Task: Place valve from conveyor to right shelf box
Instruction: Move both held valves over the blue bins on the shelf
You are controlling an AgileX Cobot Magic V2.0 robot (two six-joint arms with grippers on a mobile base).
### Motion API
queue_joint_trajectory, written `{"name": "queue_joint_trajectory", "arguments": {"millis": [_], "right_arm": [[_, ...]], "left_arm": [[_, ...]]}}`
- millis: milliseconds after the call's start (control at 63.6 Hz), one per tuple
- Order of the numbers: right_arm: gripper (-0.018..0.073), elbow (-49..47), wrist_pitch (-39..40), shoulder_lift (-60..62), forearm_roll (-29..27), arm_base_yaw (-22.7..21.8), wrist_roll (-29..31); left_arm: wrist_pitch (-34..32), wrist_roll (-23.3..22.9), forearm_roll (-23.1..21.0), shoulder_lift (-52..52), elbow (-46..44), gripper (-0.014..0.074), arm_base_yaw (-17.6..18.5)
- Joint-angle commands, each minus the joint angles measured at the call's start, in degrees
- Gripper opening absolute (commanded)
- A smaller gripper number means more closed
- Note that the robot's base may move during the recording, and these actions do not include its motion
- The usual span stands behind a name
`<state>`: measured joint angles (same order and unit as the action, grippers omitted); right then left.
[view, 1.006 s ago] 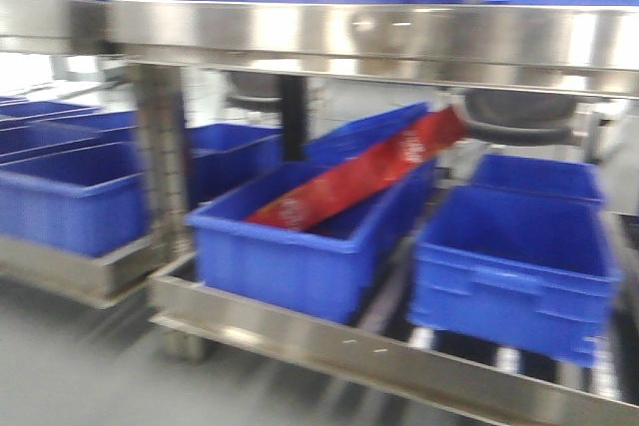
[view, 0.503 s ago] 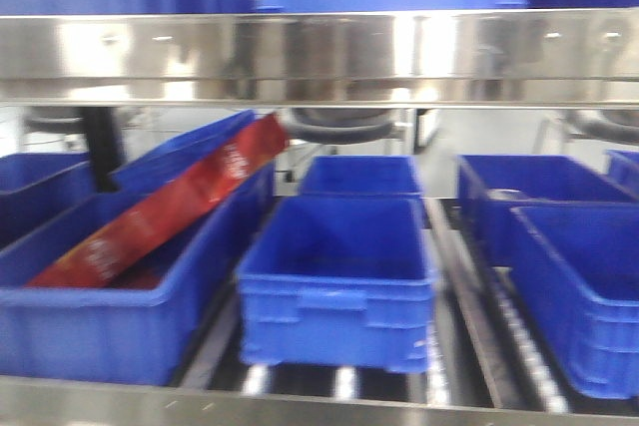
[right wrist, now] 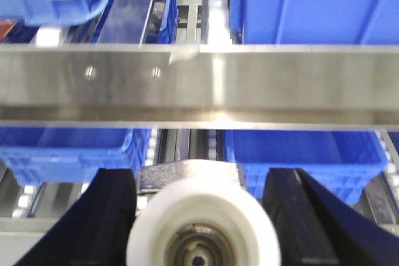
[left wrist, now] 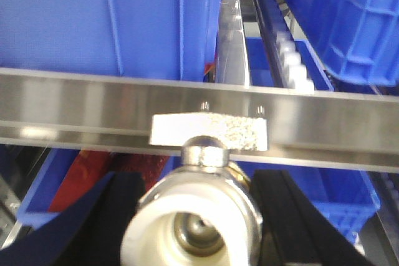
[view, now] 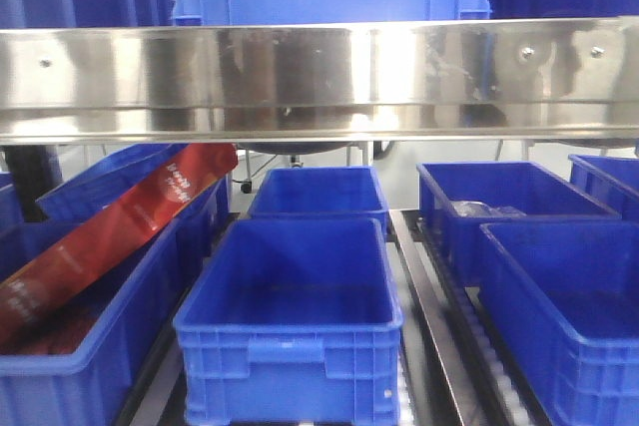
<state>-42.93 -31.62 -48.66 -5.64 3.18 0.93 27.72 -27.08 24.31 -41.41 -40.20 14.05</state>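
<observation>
Clamping from both sides, the left gripper (left wrist: 196, 232) held the first valve (left wrist: 187, 213) between its dark fingers (left wrist: 118, 216). They were open only as wide as the valve body and pressed against it. The white open end of this valve faced the camera, and its flat silver handle (left wrist: 211, 130) stood above it. Just behind the valve ran a steel shelf rail (left wrist: 93, 104), with a blue upper box (left wrist: 112, 17) over it and a red packet (left wrist: 68, 182) showing below it on the left.

The right gripper (right wrist: 202, 232) was in the same state. Its dark fingers (right wrist: 299, 216) were tight on the second valve (right wrist: 202, 222), whose round white end filled the space between them. Both valves were in the air before the rail, not in any box. Under the rail in this view, a blue lower box (right wrist: 305, 154) stood on the shelf.

In the front view the rail crossed the whole width. Below it stood a middle box (view: 290, 296). The red packet leaned tilted in the left box (view: 60, 376). The right box (view: 559, 286) stood near the middle box, with a roller track (view: 429, 306) between them.
</observation>
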Motion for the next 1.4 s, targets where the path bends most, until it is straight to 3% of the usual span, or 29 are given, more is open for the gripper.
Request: {"name": "queue_joint_trajectory", "arguments": {"millis": [0,1383], "right_arm": [[-0.0162,-0.6,3.8,0.7,0.4,-0.1,0.1],[-0.0162,-0.6,3.8,0.7,0.4,-0.1,0.1]], "left_arm": [[-2.7,-0.5,0.4,0.4,-0.3,-0.0111,-0.1],[-2.7,-0.5,0.4,0.4,-0.3,-0.0111,-0.1]]}}
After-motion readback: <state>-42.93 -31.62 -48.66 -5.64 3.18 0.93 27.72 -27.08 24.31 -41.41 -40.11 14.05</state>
